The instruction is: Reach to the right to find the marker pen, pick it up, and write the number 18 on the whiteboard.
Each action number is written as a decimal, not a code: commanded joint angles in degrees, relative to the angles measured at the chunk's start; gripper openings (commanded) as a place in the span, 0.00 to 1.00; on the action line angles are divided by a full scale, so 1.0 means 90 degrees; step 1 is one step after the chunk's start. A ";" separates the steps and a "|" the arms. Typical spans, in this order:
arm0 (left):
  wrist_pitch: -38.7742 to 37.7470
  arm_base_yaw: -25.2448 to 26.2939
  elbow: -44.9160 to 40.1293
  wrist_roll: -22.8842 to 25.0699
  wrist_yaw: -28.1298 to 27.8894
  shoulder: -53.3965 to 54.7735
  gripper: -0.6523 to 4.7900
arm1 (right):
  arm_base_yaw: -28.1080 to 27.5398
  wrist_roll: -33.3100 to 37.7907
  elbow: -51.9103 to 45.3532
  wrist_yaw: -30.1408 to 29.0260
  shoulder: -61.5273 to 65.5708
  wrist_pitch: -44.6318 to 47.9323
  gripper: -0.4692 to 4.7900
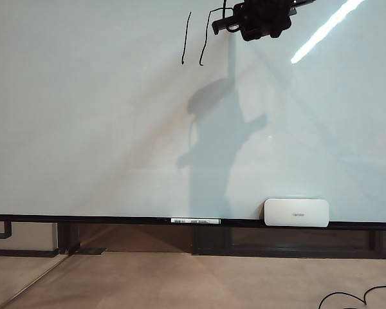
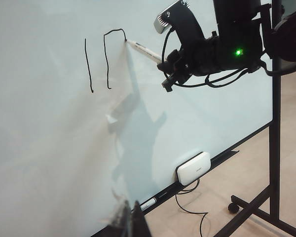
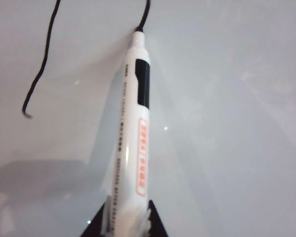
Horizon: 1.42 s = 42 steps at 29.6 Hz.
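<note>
So the right gripper [image 2: 168,66] is up near the top of the whiteboard [image 1: 83,129], clamped on the marker pen [image 3: 133,138] by its back end, which leaves the whole barrel sticking out so the tip can press on the board. The tip sits right at the end of a fresh stroke. The number 18 [image 2: 101,61] looks half done to me: the 1 is there, the 8 only has its left side and top hook. The left gripper [image 2: 129,222] is parked back from the board; can't tell if it's open. The eraser [image 1: 296,212] and a white barcode label are on the bottom rail.
</note>
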 commanded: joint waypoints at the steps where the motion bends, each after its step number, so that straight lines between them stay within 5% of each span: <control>1: 0.0080 -0.0002 0.0024 0.0017 0.0029 -0.0007 0.11 | -0.0058 0.0107 -0.0063 -0.0053 0.0002 -0.0240 0.09; 27: 0.0080 0.0002 0.0024 0.0185 -0.0141 0.0007 0.11 | -0.0437 0.0495 -0.0114 -0.0950 0.0345 -0.1353 0.09; 37: 0.0036 0.0002 0.0024 0.0185 -0.0143 0.0000 0.11 | -0.0124 0.0534 -0.0432 -0.1001 -0.0085 -0.0673 0.09; 42: 0.0032 0.0002 0.0022 0.0185 -0.0141 0.0002 0.11 | 0.0034 0.0454 -0.0432 -0.1651 -0.0107 -0.0240 0.09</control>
